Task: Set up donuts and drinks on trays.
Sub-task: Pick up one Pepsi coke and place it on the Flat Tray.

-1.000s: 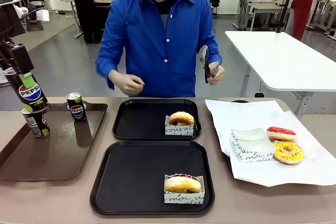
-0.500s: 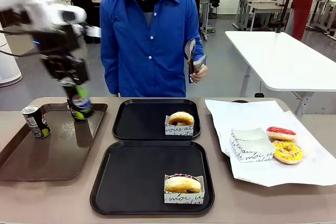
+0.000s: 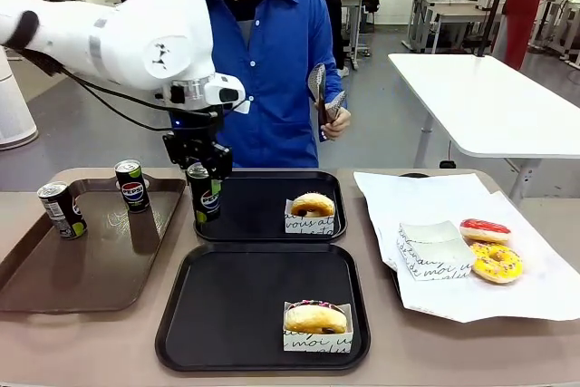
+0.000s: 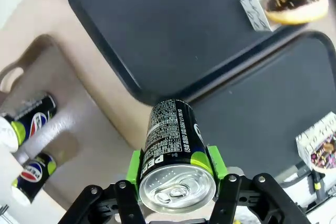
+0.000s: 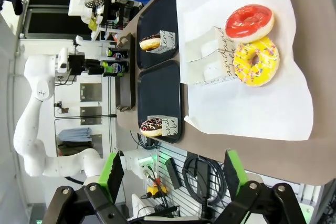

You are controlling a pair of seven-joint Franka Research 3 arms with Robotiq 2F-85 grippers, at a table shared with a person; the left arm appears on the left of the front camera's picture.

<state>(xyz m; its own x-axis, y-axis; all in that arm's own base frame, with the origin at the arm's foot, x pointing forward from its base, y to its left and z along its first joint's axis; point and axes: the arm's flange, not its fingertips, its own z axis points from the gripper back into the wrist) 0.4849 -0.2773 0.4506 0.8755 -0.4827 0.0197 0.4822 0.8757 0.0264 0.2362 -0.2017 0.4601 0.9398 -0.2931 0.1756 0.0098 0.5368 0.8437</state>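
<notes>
Pepsi can (image 3: 204,198) upright, silver top uppermost, clamped in left tool (image 3: 201,175) at edge of far tray (image 3: 258,210).

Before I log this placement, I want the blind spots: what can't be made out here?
Whether the held can in the left gripper touches the far tray: in the front view its base overlaps the rim; in the left wrist view the can's own body hides its base.
What the white paper covers: front view, the sheet hides it.
Script on the sleeves: too small to read, front view.
</notes>
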